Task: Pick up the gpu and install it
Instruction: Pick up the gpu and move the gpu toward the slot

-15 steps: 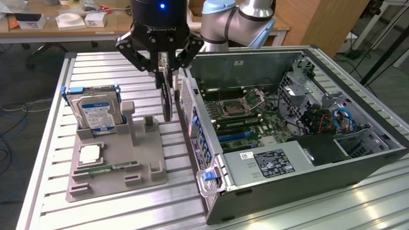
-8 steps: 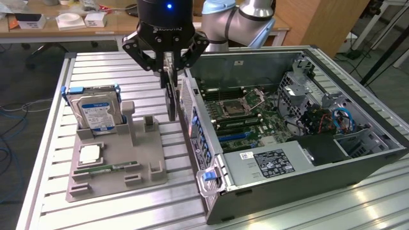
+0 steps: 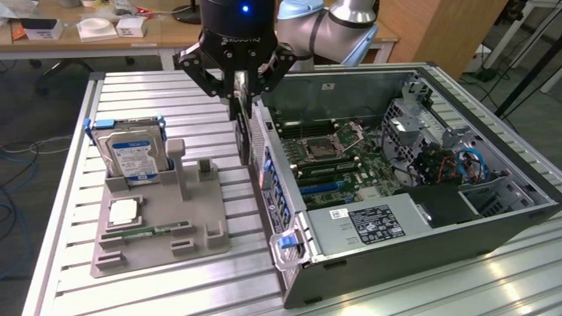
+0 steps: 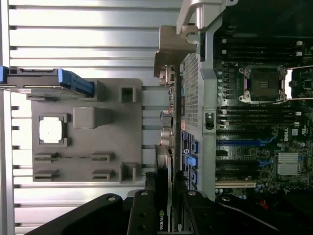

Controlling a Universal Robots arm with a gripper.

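Here the fingers (image 3: 230, 92) are clamped on the upper edge of the upright gpu card (image 3: 247, 135); it looks light, stiff and fragile, best held by its edges.

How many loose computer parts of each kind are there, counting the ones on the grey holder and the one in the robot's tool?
hard drive: 1
processor chip: 1
RAM stick: 1
gpu, gripped in the tool: 1
Total: 4
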